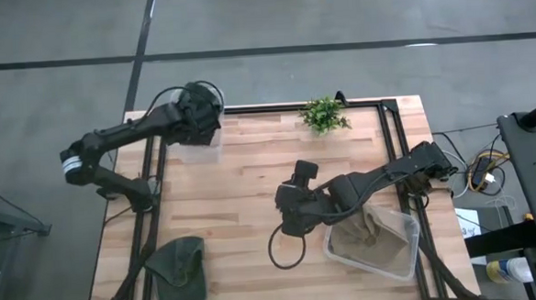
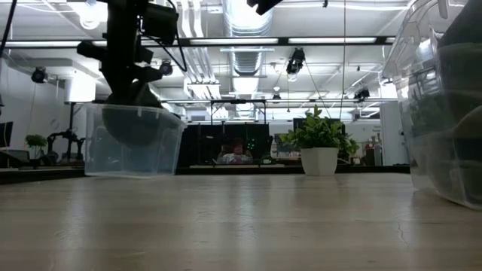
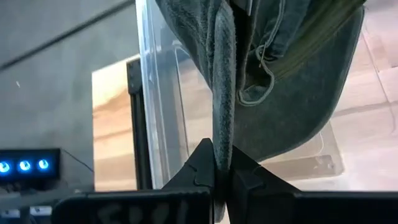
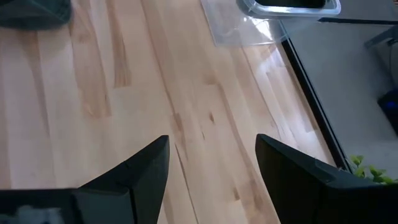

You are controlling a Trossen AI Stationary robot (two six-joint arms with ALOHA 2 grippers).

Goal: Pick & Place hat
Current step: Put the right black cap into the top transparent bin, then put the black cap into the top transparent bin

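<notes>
A dark grey-green fabric hat (image 3: 273,81) is pinched between the closed fingers of the left gripper (image 3: 222,171) over the clear plastic bin (image 2: 132,143) at the table's far left. The right gripper (image 4: 211,168) is held open above the bare wooden table (image 4: 124,99).

Wooden table (image 1: 242,188), light butcher-block planks, black frame rails along its edges. Small potted plant (image 1: 324,115) at the far edge, right of centre; in the low view the same plant (image 2: 319,143) sits in a white pot. Grey concrete floor (image 1: 271,30) with dark seams surrounds the table. Low view, background: ceiling ducting (image 2: 248,19) and strip lights. Right of the table: equipment with yellow cables (image 1: 483,171).
</notes>
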